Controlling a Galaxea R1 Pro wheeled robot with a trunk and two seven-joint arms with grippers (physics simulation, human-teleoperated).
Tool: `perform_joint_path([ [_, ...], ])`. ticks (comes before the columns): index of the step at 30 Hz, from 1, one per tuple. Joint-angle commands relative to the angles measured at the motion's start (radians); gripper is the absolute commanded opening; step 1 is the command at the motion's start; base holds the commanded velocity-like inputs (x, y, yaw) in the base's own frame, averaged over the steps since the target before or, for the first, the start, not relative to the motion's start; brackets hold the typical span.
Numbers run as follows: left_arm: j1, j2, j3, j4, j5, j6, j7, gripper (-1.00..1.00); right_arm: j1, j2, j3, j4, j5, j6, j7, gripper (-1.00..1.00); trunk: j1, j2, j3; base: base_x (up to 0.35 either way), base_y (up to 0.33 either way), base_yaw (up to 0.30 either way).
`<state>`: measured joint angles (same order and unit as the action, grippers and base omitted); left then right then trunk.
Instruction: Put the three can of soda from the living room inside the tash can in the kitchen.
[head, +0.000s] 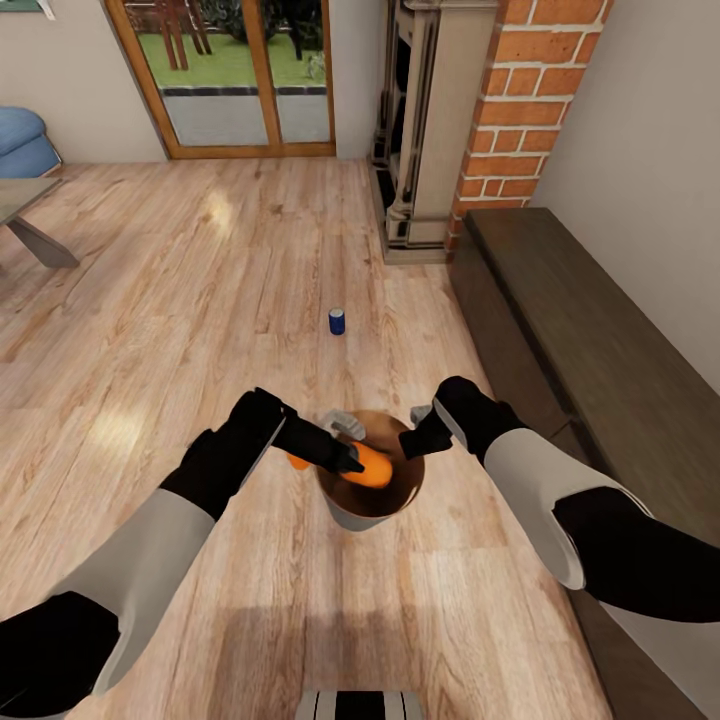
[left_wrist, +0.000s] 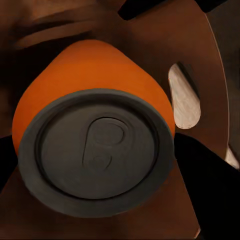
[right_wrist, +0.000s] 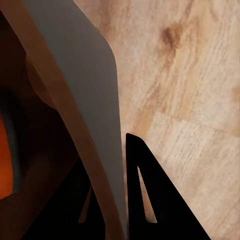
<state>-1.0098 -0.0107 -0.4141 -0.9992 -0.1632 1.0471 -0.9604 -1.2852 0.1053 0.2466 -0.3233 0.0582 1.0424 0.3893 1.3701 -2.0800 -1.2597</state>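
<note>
1. The left gripper (head: 352, 462) holds its jaws closed on an orange soda can with a grey lid (head: 370, 466) just inside the small round bin with grey outer wall and glossy brown inside (head: 352, 518)
2. The right gripper (head: 418, 438) has its jaws closed over the bin's rim, one finger (right_wrist: 150, 200) outside the wall
3. A second orange can (head: 297, 462) peeks out beside the left arm; the dark blue can (head: 337, 321) stands on the wood floor (head: 200, 300) further off
4. Step in hand, as I judge it: dropping the first can. Next, the left jaws need to part so it falls inside

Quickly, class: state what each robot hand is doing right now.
Left hand: closed on an orange soda can, held over the trash can.
Right hand: closed on the trash can's rim.
</note>
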Motion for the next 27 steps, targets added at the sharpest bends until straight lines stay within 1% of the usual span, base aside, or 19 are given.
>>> perform_joint_path([
  [1,0.0,-0.004,0.0,0.0,-0.009,0.0,0.001,-1.0,0.0,0.002,-0.006,0.0,-0.03,0.005,0.006,-1.0,0.0,0.0,0.0,0.0,0.0,0.0],
  [3,0.0,-0.021,0.001,0.001,-0.051,0.0,0.007,-1.0,0.0,0.008,-0.007,0.0,-0.03,0.005,0.005,-1.0,0.0,0.0,0.0,0.0,0.0,0.0],
  [5,0.0,-0.033,0.001,0.005,-0.072,0.0,0.008,-1.0,0.0,0.011,-0.007,0.0,-0.031,0.005,-0.001,-1.0,0.0,0.0,0.0,0.0,0.0,0.0],
  [6,0.0,-0.049,0.001,0.02,-0.094,0.0,0.01,-1.0,0.0,0.014,-0.007,0.0,-0.032,0.005,-0.008,-1.0,0.0,0.0,0.0,0.0,0.0,0.0],
  [7,0.0,-0.058,0.001,0.031,-0.106,0.0,0.011,-1.0,0.001,0.015,-0.007,0.0,-0.032,0.005,-0.011,-1.0,0.0,0.0,0.0,0.0,0.0,0.0],
  [8,-0.001,-0.074,0.001,0.059,-0.13,0.0,0.014,-1.0,0.001,0.019,-0.006,0.0,-0.033,0.005,-0.016,-1.0,0.0,0.0,0.0,0.0,0.0,0.0],
  [10,-0.001,-0.096,0.002,0.092,-0.159,0.0,0.019,-1.0,0.001,0.025,-0.006,0.0,-0.033,0.005,-0.02,-1.0,0.0,0.0,0.0,0.0,0.0,0.0],
  [12,-0.001,-0.107,0.002,0.11,-0.175,0.0,0.024,-1.0,0.001,0.028,-0.006,0.0,-0.033,0.005,-0.022,-1.0,0.0,0.0,0.0,0.0,0.0,0.0],
  [14,-0.001,-0.113,0.002,0.119,-0.184,0.0,0.035,-1.0,0.001,0.03,-0.006,0.0,-0.034,0.005,-0.024,-1.0,0.0,0.0,0.0,0.0,0.0,0.0],
  [16,-0.001,-0.116,0.001,0.137,-0.19,0.0,0.075,-1.0,0.001,0.031,-0.006,0.0,-0.034,0.005,-0.025,-1.0,0.0,0.0,0.0,0.0,0.0,0.0],
  [18,-0.001,-0.117,0.001,0.144,-0.191,0.0,0.095,-1.0,0.001,0.033,-0.006,0.0,-0.034,0.005,-0.025,-1.0,0.0,0.0,0.0,0.0,0.0,0.0],
  [20,-0.001,-0.118,0.001,0.152,-0.191,0.0,0.143,-1.0,0.001,0.036,-0.006,0.0,-0.034,0.005,-0.026,-1.0,0.0,0.0,0.0,0.0,0.0,0.0],
  [23,-0.001,-0.119,0.001,0.154,-0.192,0.0,0.184,-1.0,0.001,0.037,-0.006,0.0,-0.033,0.005,-0.026,-1.0,0.0,0.0,0.0,0.0,0.0,0.0],
  [25,-0.001,-0.119,0.001,0.156,-0.192,0.0,0.244,-1.0,0.001,0.038,-0.006,0.0,-0.033,0.005,-0.026,-1.0,0.0,0.0,0.0,0.0,0.0,0.0],
  [27,-0.001,-0.12,0.001,0.157,-0.192,0.0,0.269,-1.0,0.001,0.039,-0.006,0.001,-0.033,0.005,-0.026,-1.0,0.0,0.0,0.0,0.0,0.0,0.0],
])
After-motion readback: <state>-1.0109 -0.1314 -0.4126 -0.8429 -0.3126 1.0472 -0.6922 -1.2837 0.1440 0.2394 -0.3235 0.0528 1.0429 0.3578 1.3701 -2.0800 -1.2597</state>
